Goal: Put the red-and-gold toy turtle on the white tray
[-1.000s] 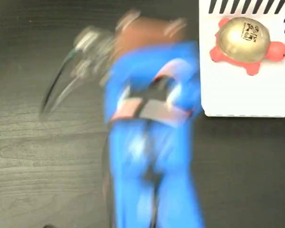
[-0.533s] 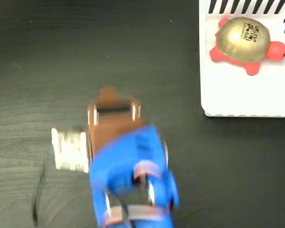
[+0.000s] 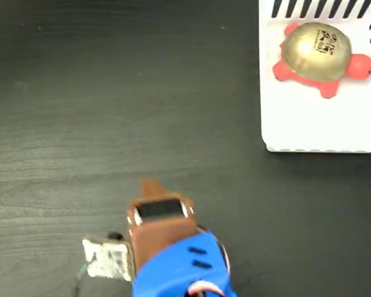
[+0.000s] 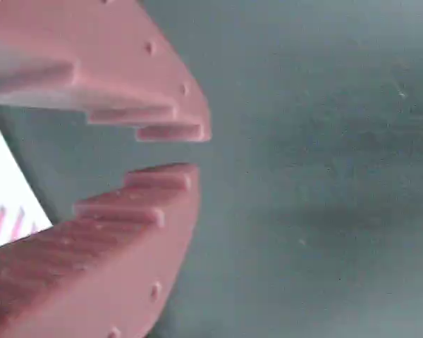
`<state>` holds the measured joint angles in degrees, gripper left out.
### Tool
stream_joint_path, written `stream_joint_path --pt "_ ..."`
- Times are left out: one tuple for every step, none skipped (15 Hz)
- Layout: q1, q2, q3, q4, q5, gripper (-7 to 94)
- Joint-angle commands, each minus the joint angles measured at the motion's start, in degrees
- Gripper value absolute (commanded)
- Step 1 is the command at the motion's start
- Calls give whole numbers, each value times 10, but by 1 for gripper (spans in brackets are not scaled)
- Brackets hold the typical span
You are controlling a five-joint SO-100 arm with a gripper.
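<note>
- In the fixed view the blue arm [image 3: 182,269] sits at the bottom edge, left of centre, with its brown pincer [image 3: 153,193] pointing up over bare dark table [image 3: 111,111]. It holds nothing and is well apart from the task's things.
- In the wrist view the pincer [image 4: 190,149] shows its two stepped fingers with a narrow gap between the tips, so it stands slightly apart and empty; only dark table lies beyond.
- A pale sliver with faint stripes at the left edge of the wrist view is probably part of the tray, though it is too blurred to be sure.
- At the upper right of the fixed view, the red-and-gold toy turtle [image 3: 317,54] rests shell-up on the white tray [image 3: 309,130], near its striped top edge.
- Judged from this, the placing is done; what is left, at most, is for the arm to settle at rest.
</note>
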<state>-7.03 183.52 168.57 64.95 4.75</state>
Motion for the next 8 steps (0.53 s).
stream_joint_path --pt "-5 19 -4 44 18 0" --pt "-8 23 -7 61 33 0" --pt "0 25 -7 67 34 0" --pt "4 25 -8 70 35 0" --pt "5 25 -8 70 36 0" --pt "4 25 -8 70 34 0" --pt "4 25 -8 70 34 0" --pt "4 25 -8 70 34 0"
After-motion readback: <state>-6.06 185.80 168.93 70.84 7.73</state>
